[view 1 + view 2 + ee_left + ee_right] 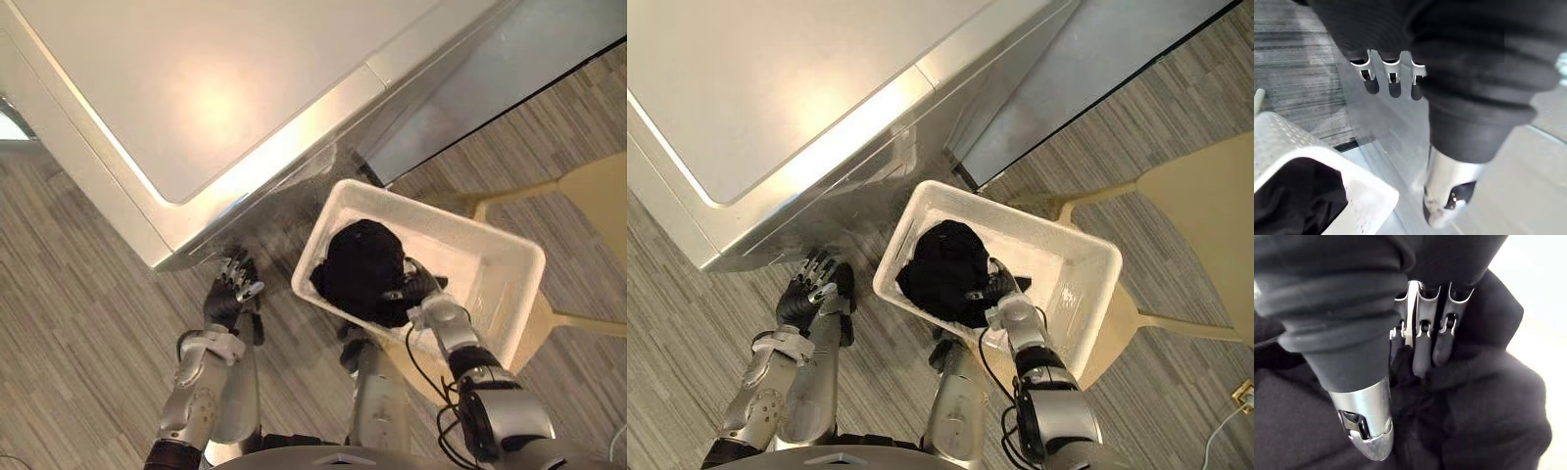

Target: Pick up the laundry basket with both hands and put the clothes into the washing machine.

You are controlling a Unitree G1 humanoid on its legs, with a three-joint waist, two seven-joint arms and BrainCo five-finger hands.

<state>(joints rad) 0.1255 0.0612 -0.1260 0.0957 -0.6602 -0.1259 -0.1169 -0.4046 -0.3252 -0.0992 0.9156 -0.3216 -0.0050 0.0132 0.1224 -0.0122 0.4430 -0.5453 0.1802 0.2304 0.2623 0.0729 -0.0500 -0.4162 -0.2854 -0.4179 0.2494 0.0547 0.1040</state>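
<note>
Left eye view: a white rectangular plastic laundry basket (462,243) sits on a pale beige chair (600,196), just beside the front corner of a white, silver-edged washing machine (196,88). A bundle of black clothes (359,264) fills the basket's end nearest the machine. The right hand (419,291) rests on this bundle, its fingers (1420,357) straight and pressing into the folds, thumb apart. The left hand (232,292) hangs by the machine's front, fingers (1394,81) relaxed and apart, holding nothing, above grey striped flooring (78,323).
</note>
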